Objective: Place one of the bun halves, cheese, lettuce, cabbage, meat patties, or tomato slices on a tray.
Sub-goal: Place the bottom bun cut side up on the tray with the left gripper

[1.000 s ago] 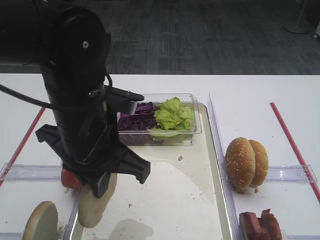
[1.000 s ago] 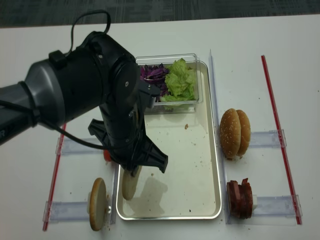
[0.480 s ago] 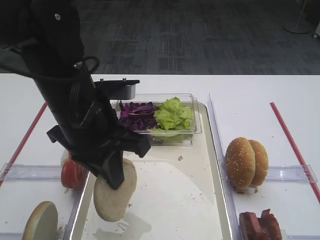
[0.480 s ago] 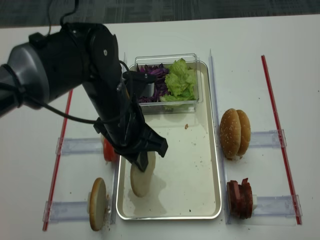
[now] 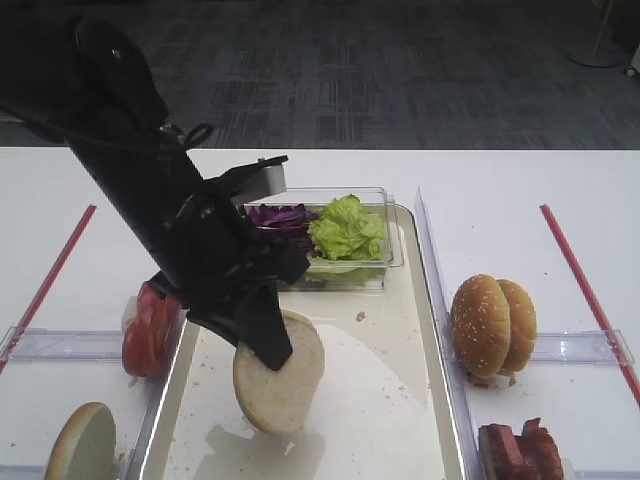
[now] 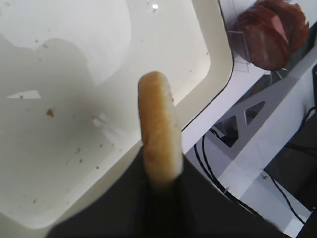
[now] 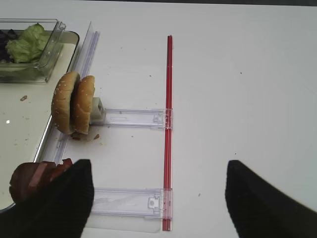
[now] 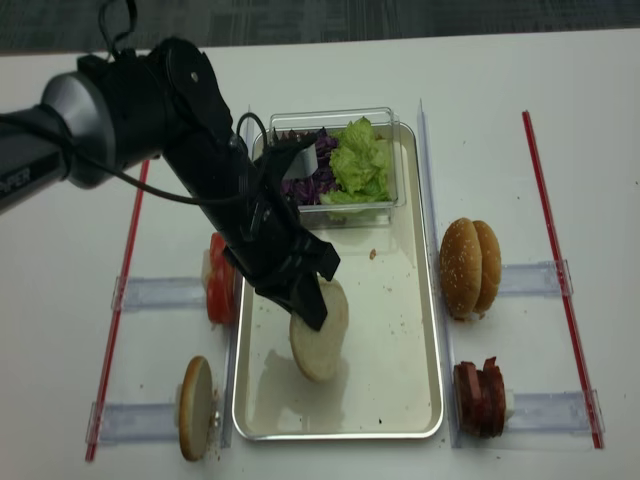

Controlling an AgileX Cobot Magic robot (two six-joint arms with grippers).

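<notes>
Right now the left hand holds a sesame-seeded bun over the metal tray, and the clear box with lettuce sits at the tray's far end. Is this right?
Not quite. The left hand holds a plain bun half without seeds, as the exterior high view shows. The sesame-seeded buns stand right of the tray. The clear box with lettuce is as you say.

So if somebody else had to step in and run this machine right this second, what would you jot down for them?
Left gripper: shut on a bun half, held over the tray, tilted, seemingly not yet set down.
Right gripper: open, holding nothing, hanging above the white table right of the tray.
Where things are: lettuce and cabbage in the clear box at the tray's far end; tomato slices and another bun half left of the tray; meat patties and sesame buns on its right.
Done: bun half picked up and brought over the tray.
Left: lower it, open the jaws, draw the arm back.
</notes>
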